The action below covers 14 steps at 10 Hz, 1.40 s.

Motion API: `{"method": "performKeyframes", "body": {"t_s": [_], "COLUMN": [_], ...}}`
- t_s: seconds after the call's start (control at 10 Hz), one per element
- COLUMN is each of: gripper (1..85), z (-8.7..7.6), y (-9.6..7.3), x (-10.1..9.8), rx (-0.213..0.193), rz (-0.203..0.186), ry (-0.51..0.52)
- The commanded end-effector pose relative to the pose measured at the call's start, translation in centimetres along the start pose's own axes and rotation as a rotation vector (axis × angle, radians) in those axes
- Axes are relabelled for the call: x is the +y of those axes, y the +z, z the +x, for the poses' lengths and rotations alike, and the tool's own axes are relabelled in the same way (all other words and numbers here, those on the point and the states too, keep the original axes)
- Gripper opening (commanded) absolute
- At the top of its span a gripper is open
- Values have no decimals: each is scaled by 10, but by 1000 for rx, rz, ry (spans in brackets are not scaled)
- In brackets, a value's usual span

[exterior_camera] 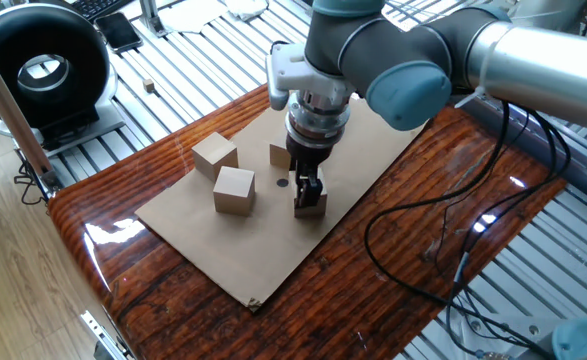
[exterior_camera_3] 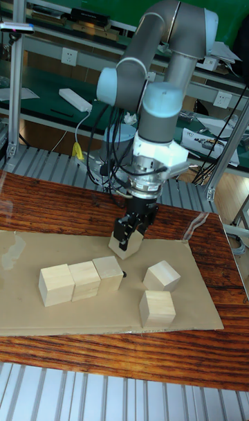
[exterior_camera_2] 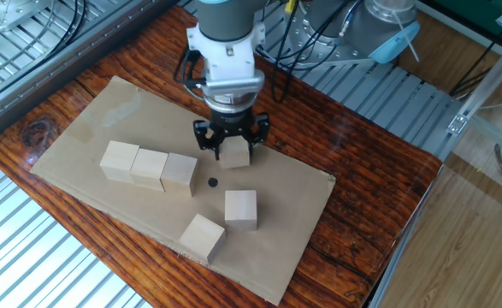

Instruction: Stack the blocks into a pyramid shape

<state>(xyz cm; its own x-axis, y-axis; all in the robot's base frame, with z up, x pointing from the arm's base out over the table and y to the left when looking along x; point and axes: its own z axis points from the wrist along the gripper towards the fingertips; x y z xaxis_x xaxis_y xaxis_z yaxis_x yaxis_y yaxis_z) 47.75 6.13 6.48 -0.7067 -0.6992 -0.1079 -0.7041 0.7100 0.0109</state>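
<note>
Cardboard [exterior_camera_2: 79, 128] covers the middle of the glossy red-brown wooden surface [exterior_camera_2: 379, 214], and all the blocks sit on it or just above it. Three blocks [exterior_camera_2: 149, 168] stand in a tight row, faces touching one another, toward the left of the sheet in the other fixed view. The gripper [exterior_camera_2: 230, 152] hangs straight down from the grey arm [exterior_camera: 393, 50] just behind the right end of that row, its black fingers [exterior_camera_3: 125, 230] closed against the sides of a fourth block [exterior_camera_2: 235, 154]. In the tall fixed view this block [exterior_camera_3: 127, 244] looks slightly tilted, its lower edge at or barely off the cardboard; I cannot tell whether it still touches. A small dark dot [exterior_camera_2: 213, 181] marks the sheet just in front of the gripper.

Two more blocks lie apart from the row, nearer the front edge: one block [exterior_camera_2: 240, 208] sits square, and the other [exterior_camera_2: 202, 237], close beside it but not touching, is turned at an angle. From the one fixed view the same loose pair [exterior_camera: 235, 189] shows to the left of the gripper [exterior_camera: 308, 190]. Black cables [exterior_camera: 443, 235] trail over the surface on the arm's side, and a round black fan-like device [exterior_camera: 38, 65] stands on the slatted metal bench beyond the corner.
</note>
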Motion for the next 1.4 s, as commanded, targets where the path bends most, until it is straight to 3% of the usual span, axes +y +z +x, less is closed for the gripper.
{"method": "performKeyframes", "body": {"t_s": [0.0, 0.2, 0.5, 0.7, 0.9, 1.3], "gripper": [90, 57, 50, 23, 13, 10], "z": [-3, -10, -26, -33, -41, -53], "y": [-40, -57, -66, -68, -67, -60], "x": [-15, -24, -43, -65, -86, -109], "rx": [34, 13, -47, -71, -94, -135], "rz": [3, 2, 45, 88, 106, 79], "ry": [71, 108, 149, 151, 140, 254]}}
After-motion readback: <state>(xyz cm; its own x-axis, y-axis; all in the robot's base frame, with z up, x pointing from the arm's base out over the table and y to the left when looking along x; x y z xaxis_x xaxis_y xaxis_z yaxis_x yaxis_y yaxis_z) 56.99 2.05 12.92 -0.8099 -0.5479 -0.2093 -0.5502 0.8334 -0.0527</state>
